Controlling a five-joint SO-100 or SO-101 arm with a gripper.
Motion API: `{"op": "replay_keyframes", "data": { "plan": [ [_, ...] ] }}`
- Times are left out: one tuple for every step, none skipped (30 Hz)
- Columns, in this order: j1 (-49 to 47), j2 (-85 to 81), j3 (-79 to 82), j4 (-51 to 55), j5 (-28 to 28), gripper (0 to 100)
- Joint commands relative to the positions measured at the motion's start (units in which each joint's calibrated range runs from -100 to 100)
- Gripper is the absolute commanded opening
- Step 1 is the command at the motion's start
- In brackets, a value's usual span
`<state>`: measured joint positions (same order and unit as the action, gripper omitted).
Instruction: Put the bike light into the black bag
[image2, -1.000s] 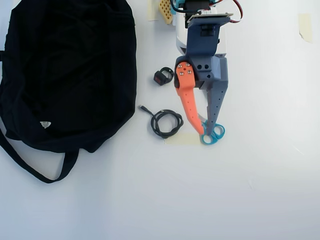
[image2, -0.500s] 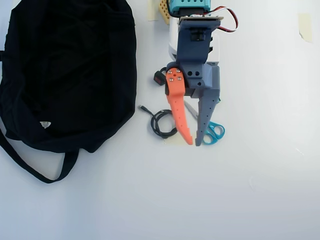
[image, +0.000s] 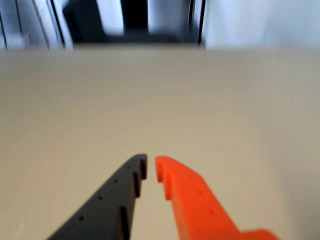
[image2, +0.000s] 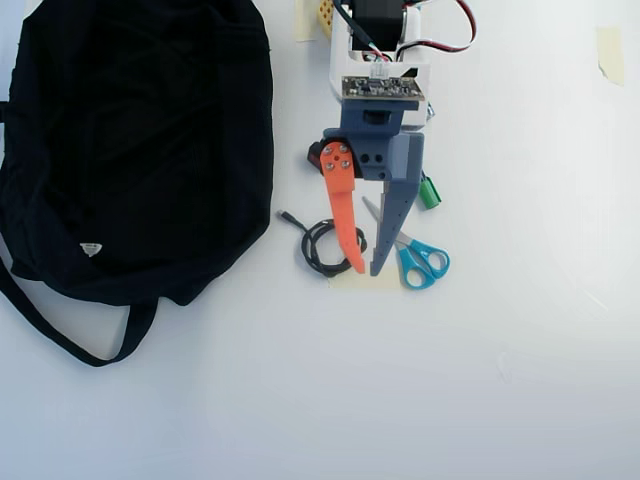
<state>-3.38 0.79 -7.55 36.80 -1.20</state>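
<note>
Overhead view: the white table (image2: 520, 380) has the big black bag (image2: 140, 140) slumped on the left side, way bigger than anything else. The claw (image2: 365, 270) hangs right of it, orange and grey fingers nearly touching at the tips, clenched on nothing, over a coiled black cable (image2: 318, 248) and teal scissors (image2: 420, 262). A green thing (image2: 429, 192) peeks out beside it. Can't see the bike light, maybe under the arm. The blurry wrist view just shows the claw (image: 150, 167) over bare table (image: 160, 100).

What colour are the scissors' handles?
Teal-blue; the scissors show best in the overhead view, beside the claw.
</note>
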Motion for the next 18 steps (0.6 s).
{"op": "replay_keyframes", "data": {
  "plan": [
    [-0.36, -4.19, -6.65, 13.07, 0.25, 2],
    [-0.36, -4.19, -7.37, 16.17, 0.25, 2],
    [-0.43, -4.19, -7.64, 19.1, 0.31, 2],
    [-0.43, -4.19, -8.0, 21.77, 0.31, 2],
    [-0.43, -4.27, -8.27, 24.62, 0.31, 2],
    [-0.58, -4.36, -8.54, 27.8, 0.31, 2],
    [-0.96, -4.36, -8.89, 30.99, 0.31, 2],
    [-1.18, -4.36, -9.16, 33.83, 0.31, 2],
    [-1.41, -4.36, -9.34, 36.59, 0.31, 2],
    [-1.41, -4.36, -9.43, 39.34, 0.2, 2],
    [-1.41, -4.36, -9.43, 41.76, -0.11, 3],
    [-1.41, -4.36, -9.43, 43.82, -0.01, 3],
    [-1.41, -4.36, -9.43, 45.63, 0.04, 2],
    [-1.41, -4.36, -9.43, 47.35, -0.01, 2],
    [-1.41, -4.36, -9.43, 49.34, 0.1, 2],
    [-1.41, -4.36, -9.43, 51.49, 0.2, 2],
    [-1.41, -4.36, -9.43, 53.64, 0.2, 2],
    [-1.41, -4.27, -9.43, 55.8, 0.25, 2]
  ]
}}
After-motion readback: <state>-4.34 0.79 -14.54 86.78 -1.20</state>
